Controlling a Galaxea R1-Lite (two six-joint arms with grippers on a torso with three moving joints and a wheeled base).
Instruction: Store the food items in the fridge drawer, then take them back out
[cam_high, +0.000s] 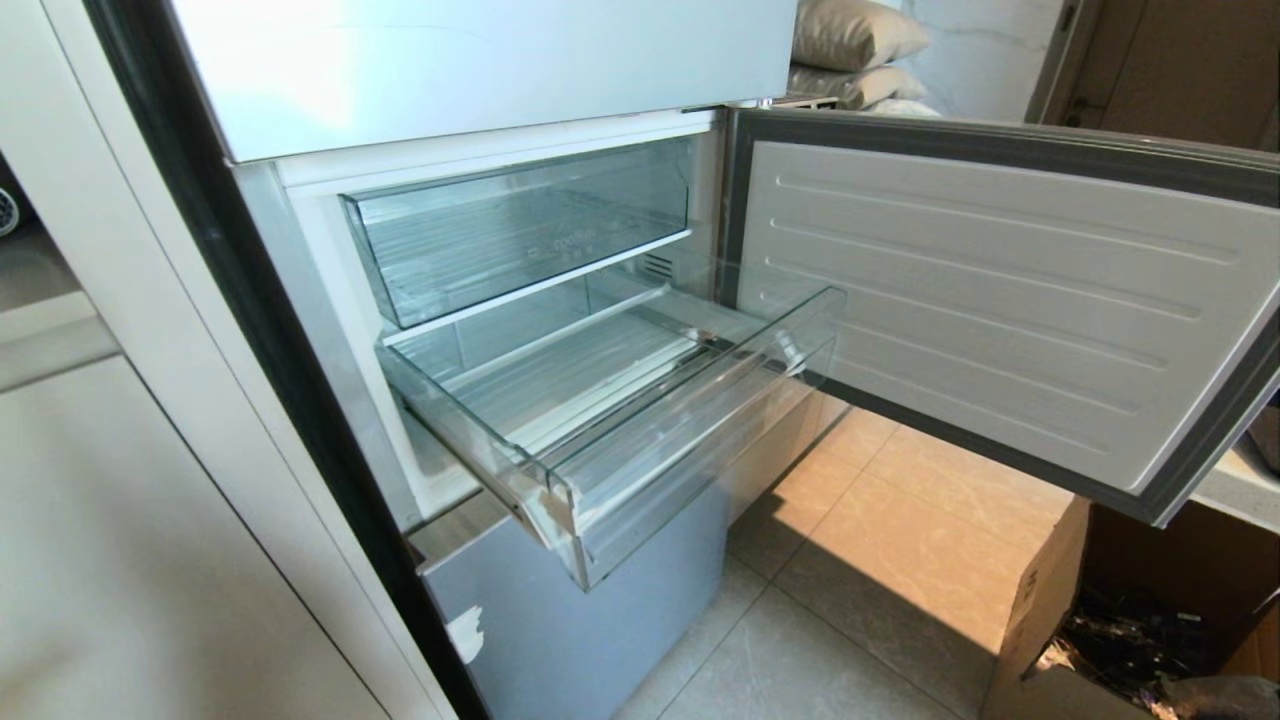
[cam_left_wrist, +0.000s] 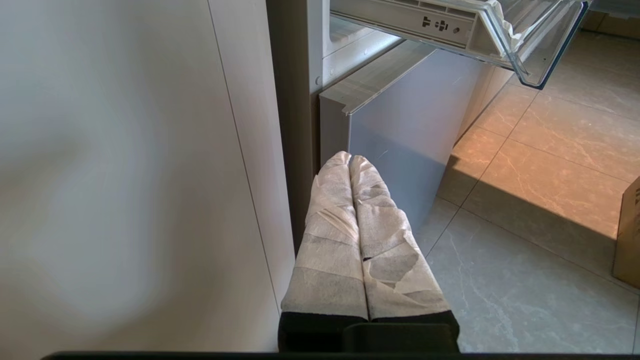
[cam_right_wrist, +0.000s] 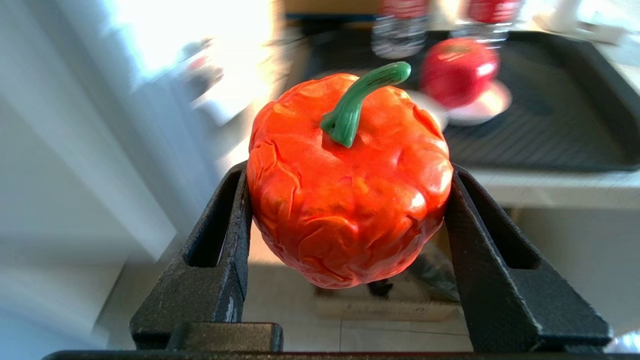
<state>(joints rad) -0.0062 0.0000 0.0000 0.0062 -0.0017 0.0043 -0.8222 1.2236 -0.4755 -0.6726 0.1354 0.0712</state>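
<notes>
My right gripper (cam_right_wrist: 350, 175) is shut on a red-orange toy pepper (cam_right_wrist: 345, 210) with a green stem (cam_right_wrist: 357, 100), one black finger on each side of it. Beyond it, blurred, a second red food item (cam_right_wrist: 459, 70) sits on a small white plate in a black tray (cam_right_wrist: 550, 125). The fridge drawer (cam_high: 690, 440) stands pulled out and holds nothing; a white tape scrap (cam_high: 550, 505) marks its front corner. Neither arm shows in the head view. My left gripper (cam_left_wrist: 350, 159), wrapped in white tape, is shut and parked low beside the fridge, below the drawer's corner (cam_left_wrist: 520, 40).
The fridge door (cam_high: 1000, 300) swings open to the right. Above the pulled-out drawer sits another clear drawer (cam_high: 520, 230). A cardboard box (cam_high: 1130, 620) stands on the tiled floor at the lower right. Blurred bottles (cam_right_wrist: 400, 25) stand in the tray.
</notes>
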